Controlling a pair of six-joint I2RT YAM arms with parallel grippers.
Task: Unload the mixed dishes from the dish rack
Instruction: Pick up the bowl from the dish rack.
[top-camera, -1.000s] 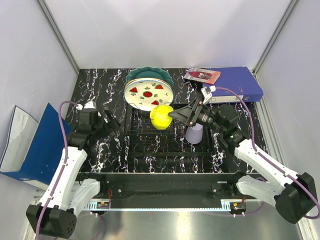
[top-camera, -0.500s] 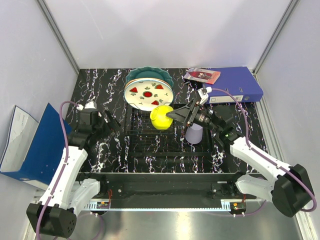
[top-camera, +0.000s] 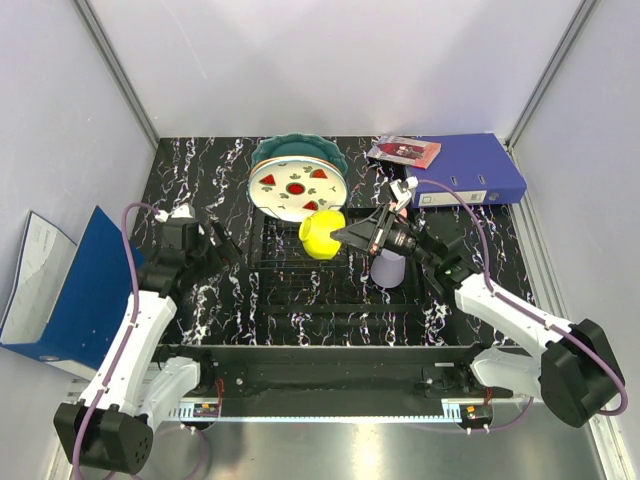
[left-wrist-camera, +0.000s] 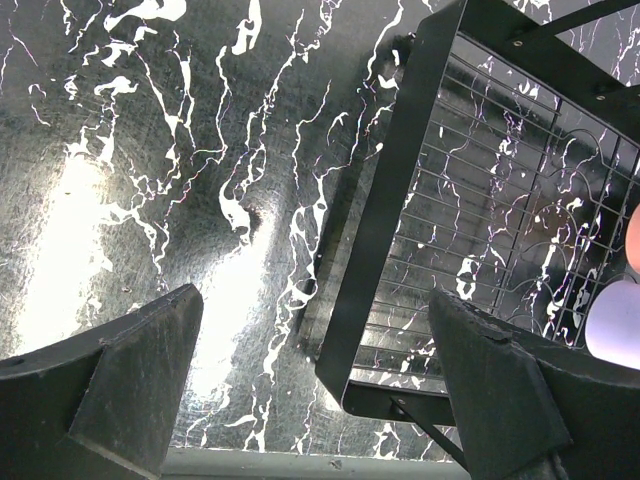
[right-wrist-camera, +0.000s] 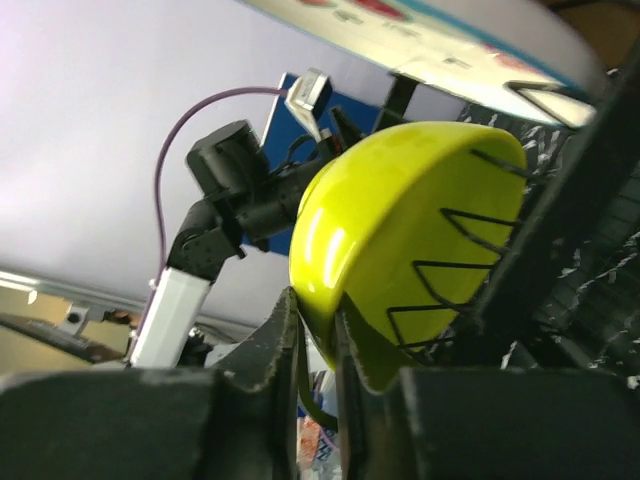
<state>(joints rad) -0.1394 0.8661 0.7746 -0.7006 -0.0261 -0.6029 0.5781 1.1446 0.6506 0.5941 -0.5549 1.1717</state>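
Note:
The small yellow bowl (top-camera: 322, 233) (right-wrist-camera: 410, 230) stands on edge among the wire dividers of the black dish rack (top-camera: 300, 268) (left-wrist-camera: 392, 190). My right gripper (top-camera: 342, 237) (right-wrist-camera: 315, 312) is shut on the bowl's rim, one finger inside and one outside. A white plate with red-green marks (top-camera: 295, 187) (right-wrist-camera: 440, 40) leans at the rack's back, with the teal scalloped plate (top-camera: 300, 146) behind it. A lavender cup (top-camera: 388, 268) (left-wrist-camera: 615, 322) stands by the rack's right side, under the right arm. My left gripper (top-camera: 225, 246) (left-wrist-camera: 312, 300) hangs open over the tabletop left of the rack, holding nothing.
A blue binder (top-camera: 470, 165) with a small red-patterned booklet (top-camera: 403, 151) on it lies at the back right. Another blue binder (top-camera: 70, 290) leans against the left wall. Grey walls close in the black marble tabletop (top-camera: 200, 180) on three sides.
My right gripper has moved a little left onto the yellow bowl's rim and closed on it. The left arm has barely moved.

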